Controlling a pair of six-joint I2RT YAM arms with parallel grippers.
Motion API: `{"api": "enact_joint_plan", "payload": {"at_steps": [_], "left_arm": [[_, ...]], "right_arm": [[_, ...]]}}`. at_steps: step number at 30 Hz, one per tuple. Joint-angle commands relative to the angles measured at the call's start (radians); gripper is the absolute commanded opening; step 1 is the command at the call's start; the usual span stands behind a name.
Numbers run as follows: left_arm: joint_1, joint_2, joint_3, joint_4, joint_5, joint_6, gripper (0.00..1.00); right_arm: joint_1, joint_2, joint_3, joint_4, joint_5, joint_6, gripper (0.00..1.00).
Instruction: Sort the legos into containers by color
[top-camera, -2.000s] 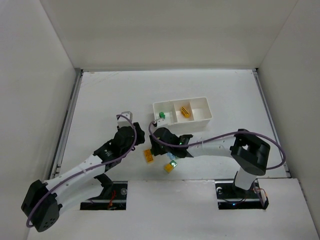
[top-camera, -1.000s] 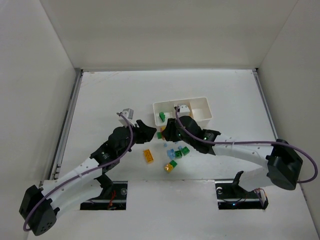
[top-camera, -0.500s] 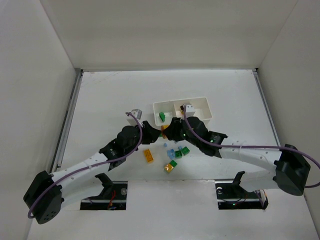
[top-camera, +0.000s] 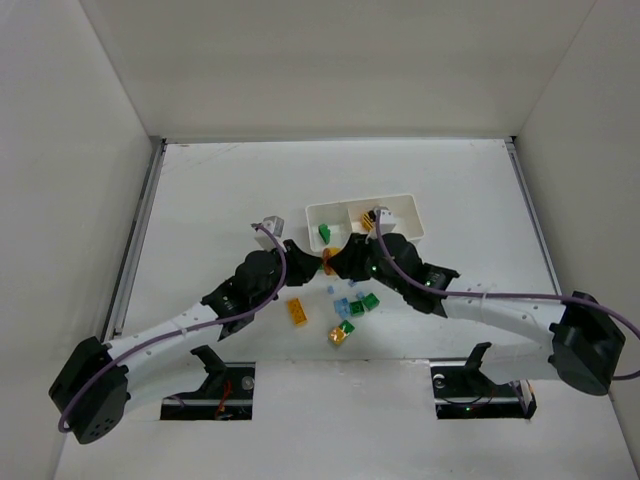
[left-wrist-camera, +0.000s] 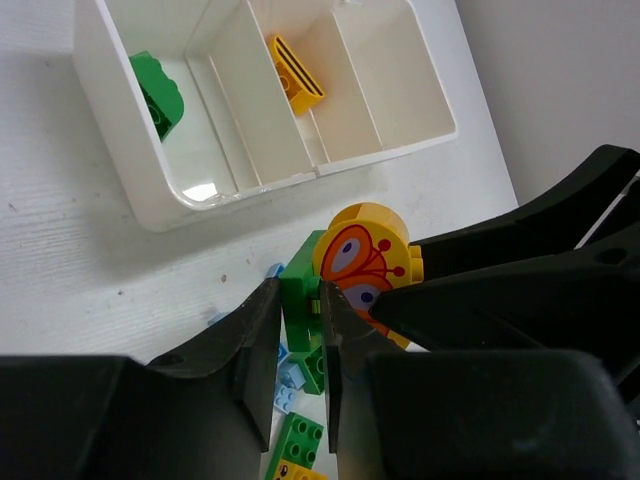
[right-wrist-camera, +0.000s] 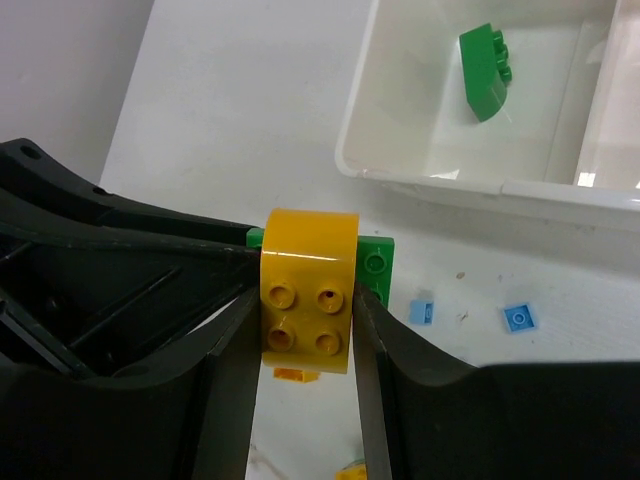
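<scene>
My left gripper (left-wrist-camera: 298, 302) is shut on a green lego (left-wrist-camera: 300, 292). My right gripper (right-wrist-camera: 305, 300) is shut on a yellow lego (right-wrist-camera: 305, 290) with a butterfly print (left-wrist-camera: 365, 255). The two pieces are stuck together, and the green one (right-wrist-camera: 376, 264) shows behind the yellow one. In the top view the grippers (top-camera: 312, 262) (top-camera: 346, 262) meet just in front of the white tray (top-camera: 400, 238). Its left compartment holds a green lego (left-wrist-camera: 155, 95) and its middle one a yellow lego (left-wrist-camera: 295, 80). The right compartment looks empty.
Loose legos lie near the grippers: a yellow one (top-camera: 297, 311), pale blue ones (top-camera: 342, 305), two green ones (top-camera: 368, 300) and a green-and-yellow pair (top-camera: 342, 333). Tiny blue pieces (right-wrist-camera: 517, 318) lie by the tray. White walls enclose the table.
Both arms have swung in from the loose pile toward the tray's front and closed on the same piece. The yellow-and-green piece now hangs between the two grippers.
</scene>
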Motion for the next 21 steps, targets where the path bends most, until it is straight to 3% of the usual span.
{"api": "enact_joint_plan", "payload": {"at_steps": [1, 13, 18, 21], "left_arm": [[-0.016, -0.012, -0.003, 0.099, 0.020, -0.017, 0.10], [0.038, -0.104, -0.032, 0.048, -0.005, 0.014, 0.04], [0.055, -0.098, -0.014, 0.048, -0.003, 0.027, 0.04], [0.060, -0.075, 0.015, 0.067, 0.005, 0.034, 0.04]], "right_arm": [[-0.032, -0.037, -0.015, 0.119, -0.075, 0.048, 0.23], [-0.247, -0.179, -0.089, 0.153, -0.248, 0.103, 0.23], [-0.321, -0.203, -0.078, 0.147, -0.270, 0.111, 0.23], [-0.362, -0.132, -0.039, 0.127, -0.208, 0.073, 0.23]]}}
